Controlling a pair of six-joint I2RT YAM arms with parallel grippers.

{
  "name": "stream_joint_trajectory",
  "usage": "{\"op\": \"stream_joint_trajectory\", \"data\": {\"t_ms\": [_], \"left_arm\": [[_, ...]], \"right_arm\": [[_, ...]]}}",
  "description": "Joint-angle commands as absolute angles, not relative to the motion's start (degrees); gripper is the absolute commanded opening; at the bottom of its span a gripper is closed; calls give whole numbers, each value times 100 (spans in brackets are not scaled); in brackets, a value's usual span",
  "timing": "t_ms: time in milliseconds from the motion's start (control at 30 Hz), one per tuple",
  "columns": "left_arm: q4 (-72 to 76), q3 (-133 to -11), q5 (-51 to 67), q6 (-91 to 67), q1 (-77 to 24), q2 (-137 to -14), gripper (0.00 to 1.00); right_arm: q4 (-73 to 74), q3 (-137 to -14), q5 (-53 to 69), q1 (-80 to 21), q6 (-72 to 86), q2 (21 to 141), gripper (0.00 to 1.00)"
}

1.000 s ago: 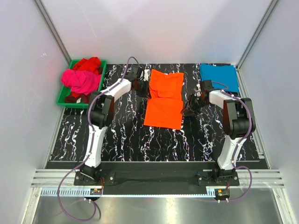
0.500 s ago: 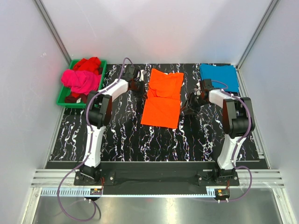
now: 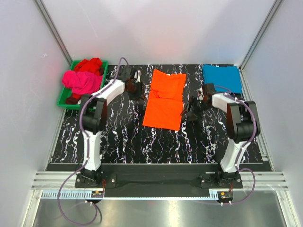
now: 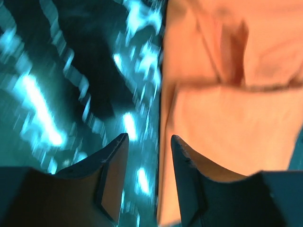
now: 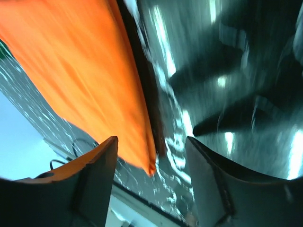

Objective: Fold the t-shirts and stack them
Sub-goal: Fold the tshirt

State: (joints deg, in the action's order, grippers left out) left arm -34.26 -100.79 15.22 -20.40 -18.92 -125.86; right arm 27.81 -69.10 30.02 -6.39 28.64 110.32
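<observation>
The top view is bright and sharp, lit softly from above. A pink glow sits on the wall (image 3: 163, 47) at the upper left, above the green tray. Both wrist views are blurry. In the left one the table (image 4: 57, 94) looks blue-green with smeared white spots, and the shirt looks pale. In the right one, glare streaks the table and the fingers (image 5: 94, 184) at 6 o'clock are dark.

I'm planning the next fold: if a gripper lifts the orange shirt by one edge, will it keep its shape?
Probably not. The orange t-shirt lies flat with soft creases, so it looks floppy and would likely drape. It seems thin and light; pushed across the table, it would probably bunch rather than slide.
</observation>
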Motion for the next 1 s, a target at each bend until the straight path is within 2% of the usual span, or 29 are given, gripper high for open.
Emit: {"op": "stream_joint_trajectory", "data": {"t_ms": [0, 100, 333, 667, 967], "left_arm": [[-3420, -9111, 1484, -1978, -1837, -11315, 46], [-2928, -7881, 1977, -2135, -1846, -10673, 46], [-2146, -6330, 2636, -2390, -1933, -10178, 47], [-1371, -5723, 3181, -2839, -2065, -10503, 48], [-1441, -5669, 3024, -2865, -2136, -10617, 48]], "right_arm": [[2927, -6348, 3138, -904, 3058, 10381, 68], [2586, -5873, 3085, -967, 3286, 10135, 68], [2127, -5572, 3322, -1415, 3428, 10151, 66], [1564, -5081, 3367, -1433, 3753, 10143, 54], [1573, -4992, 3349, -1433, 3735, 10037, 42]]}}
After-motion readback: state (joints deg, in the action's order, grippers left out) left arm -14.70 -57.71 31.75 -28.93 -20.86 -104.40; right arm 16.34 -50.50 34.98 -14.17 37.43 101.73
